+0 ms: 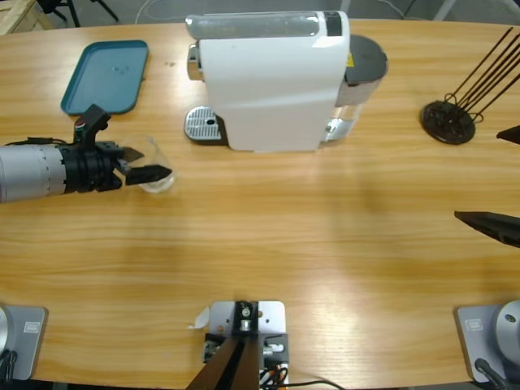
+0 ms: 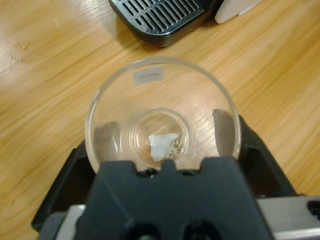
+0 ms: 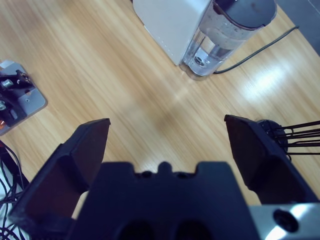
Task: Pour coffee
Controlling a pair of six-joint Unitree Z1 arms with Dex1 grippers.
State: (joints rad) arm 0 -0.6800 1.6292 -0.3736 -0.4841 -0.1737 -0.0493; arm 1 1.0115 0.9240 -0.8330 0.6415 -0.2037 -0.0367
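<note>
I am holding a clear glass cup (image 2: 162,120) with the left gripper (image 1: 145,166), its 2 jaws closed against the cup's sides, 1 on each flank, as the left wrist view is showing. The cup is standing upright on the wooden surface (image 1: 268,236), mouth up. I am seeing no coffee in it: only a small white scrap is lying at the bottom, so I am judging the cup empty and the pour not yet done.

The relation I am watching is cup to drip tray (image 1: 203,126). In the high view the tray is lying up and to the right of the cup, at the left foot of the white coffee machine (image 1: 272,81), near but apart from the glass. In the left wrist view the tray's grille (image 2: 160,15) is sitting straight ahead of the jaws, beyond the cup's far rim. The left arm is clearly the nearer one.

The right gripper (image 3: 167,145) is hanging with its jaws wide and nothing between them, well apart from the cup, looking down at the machine's water tank (image 3: 225,35). A teal tray (image 1: 107,77) is resting behind the left arm, and a black wire rack (image 1: 455,114) is standing at the far right.
</note>
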